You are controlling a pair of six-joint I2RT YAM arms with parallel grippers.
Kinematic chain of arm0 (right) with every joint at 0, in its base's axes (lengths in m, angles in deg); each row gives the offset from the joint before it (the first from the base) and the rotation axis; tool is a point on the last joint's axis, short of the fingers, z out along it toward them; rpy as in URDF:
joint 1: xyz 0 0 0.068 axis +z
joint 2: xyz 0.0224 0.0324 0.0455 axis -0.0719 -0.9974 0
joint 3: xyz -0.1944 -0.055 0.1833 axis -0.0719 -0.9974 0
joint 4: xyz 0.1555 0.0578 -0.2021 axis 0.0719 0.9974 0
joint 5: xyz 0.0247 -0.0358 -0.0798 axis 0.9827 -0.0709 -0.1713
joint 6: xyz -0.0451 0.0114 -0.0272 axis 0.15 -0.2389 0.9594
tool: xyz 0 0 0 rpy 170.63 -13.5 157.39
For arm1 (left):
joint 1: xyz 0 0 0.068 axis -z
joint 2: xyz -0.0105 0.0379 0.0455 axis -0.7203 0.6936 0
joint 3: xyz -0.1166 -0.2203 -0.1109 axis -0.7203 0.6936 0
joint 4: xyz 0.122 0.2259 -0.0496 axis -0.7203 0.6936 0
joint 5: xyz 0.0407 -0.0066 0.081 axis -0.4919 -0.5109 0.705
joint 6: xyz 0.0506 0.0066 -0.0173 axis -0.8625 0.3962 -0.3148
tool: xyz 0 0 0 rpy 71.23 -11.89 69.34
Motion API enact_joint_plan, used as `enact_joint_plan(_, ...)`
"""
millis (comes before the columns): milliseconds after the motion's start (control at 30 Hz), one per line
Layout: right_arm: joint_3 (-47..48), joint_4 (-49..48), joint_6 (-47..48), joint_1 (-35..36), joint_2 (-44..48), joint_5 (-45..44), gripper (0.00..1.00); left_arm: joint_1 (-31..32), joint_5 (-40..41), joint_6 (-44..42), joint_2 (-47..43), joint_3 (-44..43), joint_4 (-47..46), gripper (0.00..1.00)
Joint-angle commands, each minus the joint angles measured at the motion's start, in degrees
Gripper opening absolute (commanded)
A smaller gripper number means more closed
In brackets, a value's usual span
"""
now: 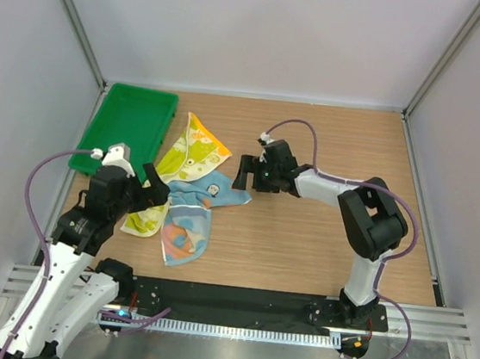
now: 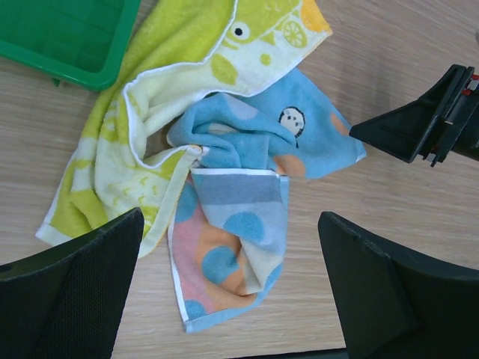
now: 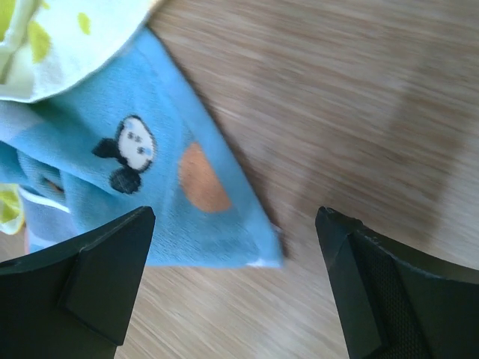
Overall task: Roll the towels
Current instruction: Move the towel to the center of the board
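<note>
The left arm (image 1: 42, 283) and right arm (image 1: 366, 276) are alike: white links between bulky black joints, with a mauve cable (image 1: 31, 186) looping off each wrist. The left hand (image 1: 154, 189) and right hand (image 1: 245, 173) carry matte black, wedge-shaped fingers (image 2: 67, 284) with mesh-textured faces.
</note>
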Motion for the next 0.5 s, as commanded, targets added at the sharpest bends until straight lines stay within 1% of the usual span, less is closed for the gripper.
enact_joint_plan(0,2.5,-2.5,-2.5,3.0,-4.2,3.7,1.0,1.4,6.3,0.7,-1.0,-3.0,2.3,1.0)
enact_joint_plan(67,4.0,-2.4,-3.2,4.5,-6.3,4.3,1.0,2.3,7.3,1.1,-1.0,-3.2,2.7,1.0)
enact_joint_plan(200,5.0,-2.8,-4.6,6.6,-7.6,7.2,1.0,3.7,8.9,1.6,-1.2,-3.7,3.5,1.0)
enact_joint_plan(267,5.2,-4.7,-4.5,8.1,-7.8,8.3,0.97,4.6,10.0,2.3,-1.5,-3.8,4.3,1.0)
enact_joint_plan(300,5.3,-4.7,-4.2,8.5,-8.0,9.6,0.96,4.9,11.7,2.7,-1.6,-4.3,4.8,1.0)
enact_joint_plan(333,5.7,-4.5,-4.1,8.8,-8.1,10.4,0.91,5.3,12.4,3.0,-1.8,-4.5,5.6,1.0)
enact_joint_plan(400,6.0,-4.4,-4.1,9.7,-8.3,12.7,0.88,6.4,14.3,3.8,-1.9,-4.6,6.1,1.0)
enact_joint_plan(433,6.1,-4.7,-4.0,9.7,-8.5,13.6,0.83,6.8,14.7,4.1,-1.9,-4.8,6.4,1.0)
enact_joint_plan(467,6.3,-4.8,-4.1,10.3,-8.6,14.2,0.82,7.4,15.0,4.3,-1.8,-4.9,6.6,1.0)
